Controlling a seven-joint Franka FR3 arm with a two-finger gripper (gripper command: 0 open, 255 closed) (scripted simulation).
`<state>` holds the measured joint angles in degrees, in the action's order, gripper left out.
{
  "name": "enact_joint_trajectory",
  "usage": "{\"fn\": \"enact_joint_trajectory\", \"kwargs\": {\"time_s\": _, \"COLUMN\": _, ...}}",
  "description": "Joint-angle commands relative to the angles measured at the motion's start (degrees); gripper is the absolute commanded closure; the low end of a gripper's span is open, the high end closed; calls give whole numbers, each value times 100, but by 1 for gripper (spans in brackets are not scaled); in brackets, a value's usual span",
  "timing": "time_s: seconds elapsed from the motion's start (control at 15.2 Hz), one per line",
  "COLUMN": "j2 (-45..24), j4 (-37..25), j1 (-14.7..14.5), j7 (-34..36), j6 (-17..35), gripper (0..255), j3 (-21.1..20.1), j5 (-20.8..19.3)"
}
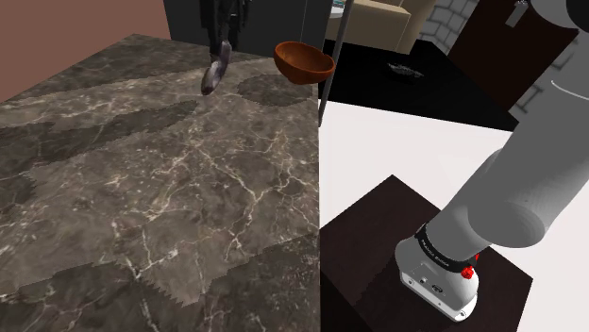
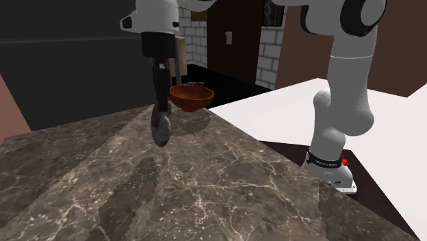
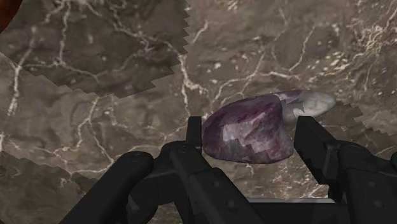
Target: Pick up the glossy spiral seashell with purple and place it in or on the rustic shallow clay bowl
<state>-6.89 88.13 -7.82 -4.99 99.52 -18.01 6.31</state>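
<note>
A glossy purple and white spiral seashell (image 3: pixel 251 130) sits clasped between my two black fingers, and my gripper (image 3: pixel 248 137) is shut on it. In the shoulder view the seashell (image 1: pixel 216 75) hangs from the gripper (image 1: pixel 225 49) above the far part of the dark marble table (image 1: pixel 160 179). The brown clay bowl (image 1: pixel 304 61) stands at the table's far right corner, to the right of the shell. In the second exterior view the seashell (image 2: pixel 161 125) hangs a little above the tabletop, with the bowl (image 2: pixel 191 96) just behind it to the right.
The table's right edge (image 1: pixel 319 189) drops to a white floor (image 1: pixel 406 151). My dark stand (image 1: pixel 378 255) is at the shoulder view's lower right. Beyond the bowl are a beige sofa (image 1: pixel 373 24) and a grey brick wall (image 1: pixel 444 19).
</note>
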Motion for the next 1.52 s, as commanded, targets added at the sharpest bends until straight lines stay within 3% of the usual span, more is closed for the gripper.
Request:
{"fn": "enact_joint_trajectory", "kwargs": {"time_s": 0.0, "j2": -21, "j4": -175, "j1": -3, "j7": 21, "j6": -155, "gripper": 255, "j3": -1, "j5": -10}}
{"fn": "enact_joint_trajectory", "kwargs": {"time_s": 0.73, "j2": -329, "j4": -1422, "j1": -68, "j7": 189, "j6": -1094, "gripper": 255, "j3": -27, "j5": -121}}
{"fn": "enact_joint_trajectory", "kwargs": {"time_s": 1.45, "j2": 784, "j4": -284, "j1": 853, "j7": -1365, "j6": -1259, "gripper": 255, "j3": 684, "j5": 322}}
